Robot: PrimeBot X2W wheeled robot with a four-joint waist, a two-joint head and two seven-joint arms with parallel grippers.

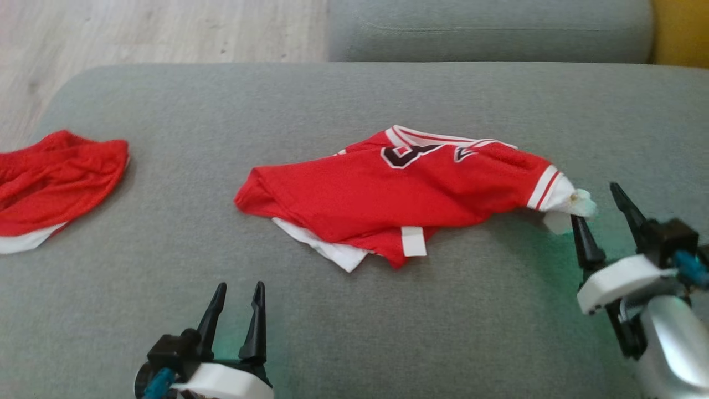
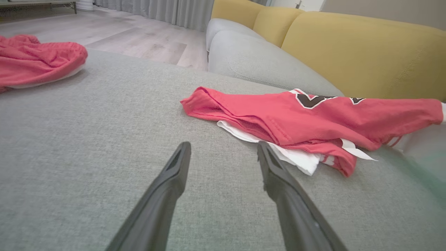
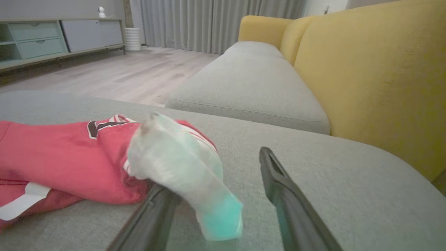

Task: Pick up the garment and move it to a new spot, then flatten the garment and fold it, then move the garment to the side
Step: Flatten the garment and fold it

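Garment [image 1: 388, 194] lies bunched mid-cushion [image 1: 354, 94], red with white trim.
Nearest, the left gripper [image 1: 240, 288] sits low, its 2 fingers parted and pointing toward the garment, well apart from it. The right gripper [image 1: 595, 202] tilts inward, fingers spread, gripping nothing; the white cuff [image 1: 560, 194] drapes over 1 finger. Far left lies another red cloth [image 1: 55, 177].

Soft even daylight, weak shadows. Green glow on cushion [image 1: 532, 260]; white cuff [image 3: 174, 164] blurred; wrist-view edges stretched.
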